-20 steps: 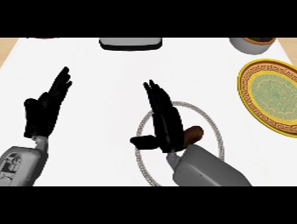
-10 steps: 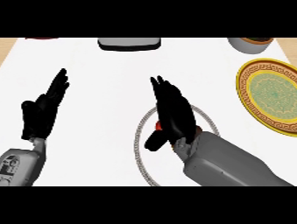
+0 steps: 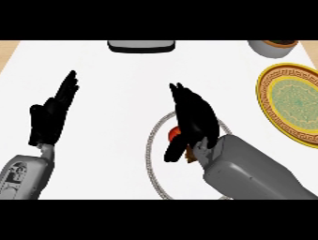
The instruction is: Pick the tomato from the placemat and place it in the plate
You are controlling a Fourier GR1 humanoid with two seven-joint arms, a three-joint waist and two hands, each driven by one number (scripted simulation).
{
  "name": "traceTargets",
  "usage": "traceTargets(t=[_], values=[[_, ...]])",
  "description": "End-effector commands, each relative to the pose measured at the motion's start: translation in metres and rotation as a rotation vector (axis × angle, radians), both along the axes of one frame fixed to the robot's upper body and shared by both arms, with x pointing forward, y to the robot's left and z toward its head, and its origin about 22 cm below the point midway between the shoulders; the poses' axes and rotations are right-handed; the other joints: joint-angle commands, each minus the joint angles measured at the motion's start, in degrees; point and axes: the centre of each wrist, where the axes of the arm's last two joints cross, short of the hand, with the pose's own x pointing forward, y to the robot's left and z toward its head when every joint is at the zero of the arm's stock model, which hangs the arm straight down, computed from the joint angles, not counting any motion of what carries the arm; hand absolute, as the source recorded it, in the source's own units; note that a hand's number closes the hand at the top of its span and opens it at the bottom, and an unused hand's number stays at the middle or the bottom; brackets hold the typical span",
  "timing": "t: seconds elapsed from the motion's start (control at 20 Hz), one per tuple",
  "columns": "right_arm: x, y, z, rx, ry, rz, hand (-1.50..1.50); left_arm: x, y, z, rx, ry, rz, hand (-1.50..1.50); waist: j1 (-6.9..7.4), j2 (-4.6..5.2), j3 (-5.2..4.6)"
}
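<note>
Low in the frame's centre, the right hand (image 3: 193, 117) hovers over the round placemat (image 3: 151, 157), fingers straight and thumb hanging beside the tomato (image 3: 174, 135), which shows only as a red sliver under the palm. The pick appears not yet made; next the fingers must curl round the fruit. Being round and mostly hidden, it shows no clear long axis. At left the left hand (image 3: 50, 117) rests open. The plate (image 3: 299, 104) waits at upper right.

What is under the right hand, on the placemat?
A small part of the red tomato shows under the right hand, on the round placemat. The hand covers the rest of it, so whether the fingers touch it cannot be seen.
</note>
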Motion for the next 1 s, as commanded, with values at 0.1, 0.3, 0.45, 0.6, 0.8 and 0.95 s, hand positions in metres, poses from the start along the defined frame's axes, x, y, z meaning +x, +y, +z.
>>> traceTargets(t=[0.1, 0.3, 0.45, 0.6, 0.8, 0.95], values=[[0.003, 0.000, -0.010, -0.082, 0.114, -0.032, -1.50, -0.005, -0.005, -0.014, -0.001, 0.015, -0.014, 0.00, 0.29, 0.09, 0.01], [0.009, 0.010, -0.043, -0.142, 0.165, -0.025, -1.50, -0.002, -0.010, 0.001, -0.010, -0.006, 0.001, 0.00, 0.64, 0.13, 0.03], [0.023, 0.000, -0.048, -0.157, 0.184, -0.043, -1.50, -0.002, -0.003, 0.008, 0.002, 0.001, -0.015, 0.00, 0.67, 0.15, 0.03], [0.028, 0.000, -0.055, -0.131, 0.215, -0.029, -1.50, 0.010, -0.003, 0.013, -0.005, -0.019, 0.004, 0.00, 0.44, 0.17, 0.03], [0.018, -0.001, -0.086, -0.162, 0.251, -0.009, -1.50, 0.018, -0.002, 0.008, -0.017, -0.014, -0.003, 0.00, 0.26, 0.20, 0.03], [0.007, -0.013, -0.087, -0.166, 0.239, -0.025, -1.50, 0.007, 0.013, 0.011, -0.009, 0.004, -0.007, 0.00, 0.19, 0.08, 0.03]])
